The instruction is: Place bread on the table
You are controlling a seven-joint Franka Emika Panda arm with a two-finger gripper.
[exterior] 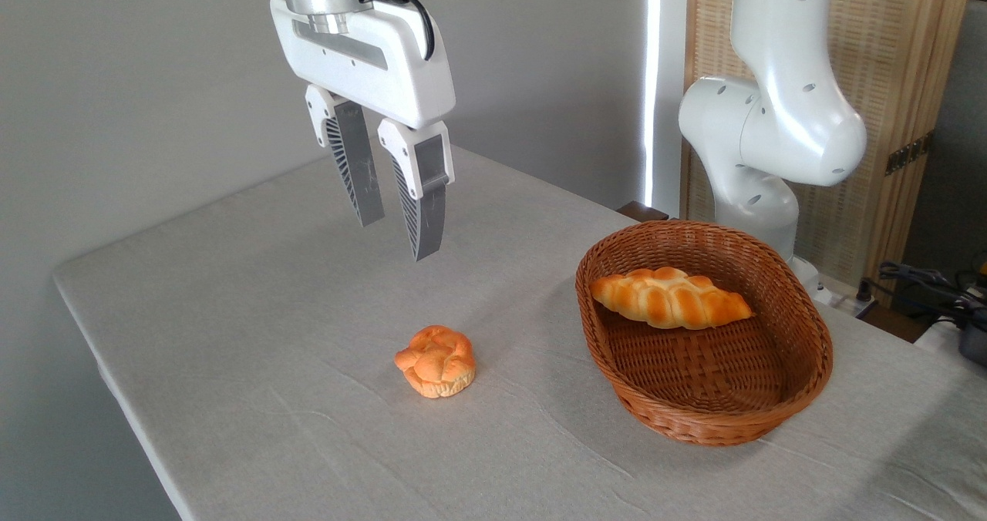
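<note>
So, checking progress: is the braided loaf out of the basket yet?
Not yet. The braided loaf lies inside the wicker basket.

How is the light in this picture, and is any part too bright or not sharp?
In the camera view, soft daylight; a strip behind the arm is blown out to white. The tool, bread in the basket and bun are sharp, and shadows on the table are faint. Glare marks the arm's white shell.

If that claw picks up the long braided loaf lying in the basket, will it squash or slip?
The bread looks puffy with soft creases, so it may dent a little. Its glazed sheen and tapered ends suggest that a pinch near a tip could slip. It probably weighs little for its size. The gripper hangs open, away from the wicker basket.
</note>
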